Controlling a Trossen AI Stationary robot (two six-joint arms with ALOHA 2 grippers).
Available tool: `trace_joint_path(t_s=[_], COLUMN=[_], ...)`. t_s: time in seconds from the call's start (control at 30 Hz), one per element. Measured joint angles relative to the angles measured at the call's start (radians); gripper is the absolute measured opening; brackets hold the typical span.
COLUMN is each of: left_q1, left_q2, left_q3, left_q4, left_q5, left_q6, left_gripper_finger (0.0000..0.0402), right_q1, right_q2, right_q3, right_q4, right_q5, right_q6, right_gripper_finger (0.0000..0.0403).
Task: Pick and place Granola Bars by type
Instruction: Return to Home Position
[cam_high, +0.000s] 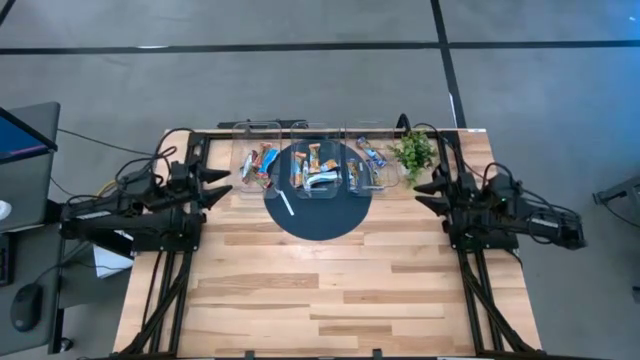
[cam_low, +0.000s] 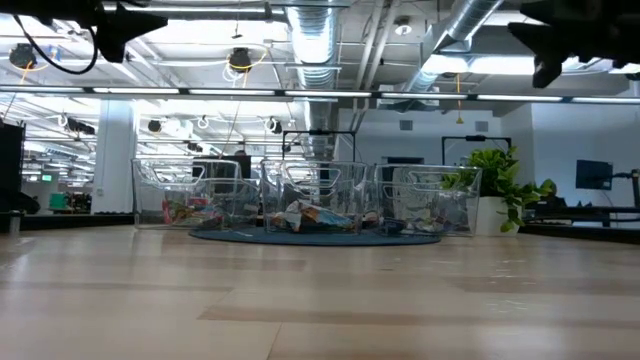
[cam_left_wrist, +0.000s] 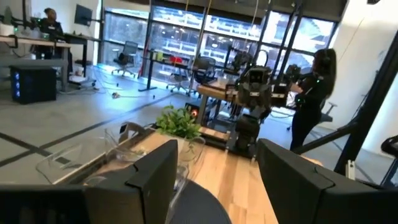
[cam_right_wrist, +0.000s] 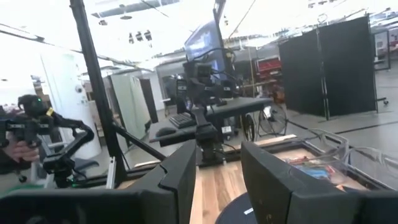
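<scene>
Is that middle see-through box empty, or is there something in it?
Not empty: several granola bars lie inside the middle bin, seen from above.

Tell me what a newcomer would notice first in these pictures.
Three transparent bins of colourful granola bars line the far edge of the table, partly on a dark round mat. A green plant stands beside them on the right arm's side. The left gripper and right gripper wait open at the sides.

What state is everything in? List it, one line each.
Left gripper: open, empty.
Right gripper: open, empty.
Clear bins: upright, each holding bars.
Granola bars: lying inside them.
White stick: flat on the dark mat.
Plant: upright beside the right bin.
</scene>
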Motion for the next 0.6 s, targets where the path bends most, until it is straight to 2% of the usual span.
trace_joint_path(t_s=[0.13,0.23,0.47,0.6], left_q1=[-0.011,-0.023,-0.044,-0.064], left_q2=[-0.015,-0.022,-0.065,-0.112], left_q3=[-0.005,-0.076,-0.302,-0.363], left_q4=[-0.037,0.011,0.354,0.41], left_q5=[-0.009,-0.014,-0.014,-0.013], left_q6=[-0.009,-0.046,-0.087,-0.112], left_gripper_finger=[0.0213,0.0213,0.0213,0.0213], right_q1=[0.0,0.0,0.002,0.002], right_q2=[-0.022,-0.015,-0.022,-0.022], right_q3=[-0.028,-0.028,-0.026,-0.026], right_q4=[-0.012,-0.038,-0.052,-0.074], right_q5=[0.025,0.057,0.047,0.045], right_q6=[0.012,0.03,0.046,0.071], right_gripper_finger=[0.0121,0.0121,0.0121,0.0121])
